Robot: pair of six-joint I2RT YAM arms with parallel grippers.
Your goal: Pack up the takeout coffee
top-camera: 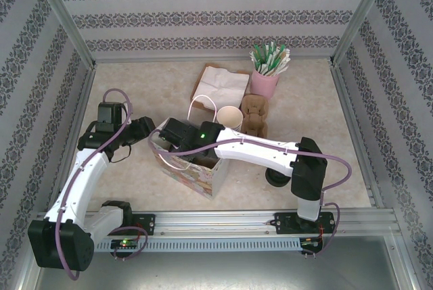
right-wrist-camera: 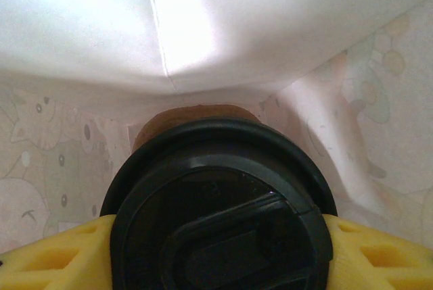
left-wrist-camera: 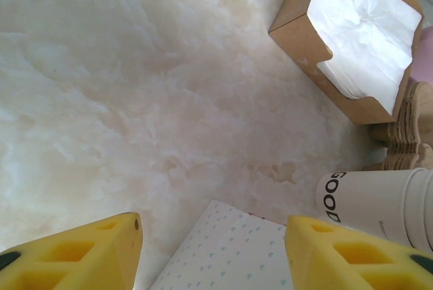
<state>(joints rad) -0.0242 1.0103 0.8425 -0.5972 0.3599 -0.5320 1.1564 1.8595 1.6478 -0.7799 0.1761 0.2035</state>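
The takeout coffee (right-wrist-camera: 216, 195) sits inside the paper bag (top-camera: 197, 180), which stands open-topped on the table (top-camera: 149, 90) at about 7 o'clock from the table centre in the overhead view. The right gripper (top-camera: 179, 142) enters the bag mouth from the 3 o'clock side. In the right wrist view its fingers (right-wrist-camera: 57, 259) bear against both sides of the cup's black sip lid, so the grip is closed on the cup. A brown band shows just past the lid rim, and the bag's printed walls surround the cup. The left gripper (left-wrist-camera: 213, 226) hangs at the bag's 9 o'clock edge (outside the bag). Its fingers (left-wrist-camera: 81, 253) are spread wide and clamp nothing, with the bag's dotted panel in view beyond the gap; contact with the bag cannot be determined. The napkin box (top-camera: 220, 84) lies at 12 o'clock from the bag. The stack of cream paper cups (top-camera: 230, 115) is at 1 o'clock, just beside the bag. The cardboard carriers (top-camera: 256, 114) rest just beside the cups at their 3 o'clock. The pink cup of stirrers (top-camera: 265, 82) stands at 12 o'clock from the carriers. The stack of black lids (top-camera: 276, 176) lies at 3 o'clock from the bag, partly under the right arm.
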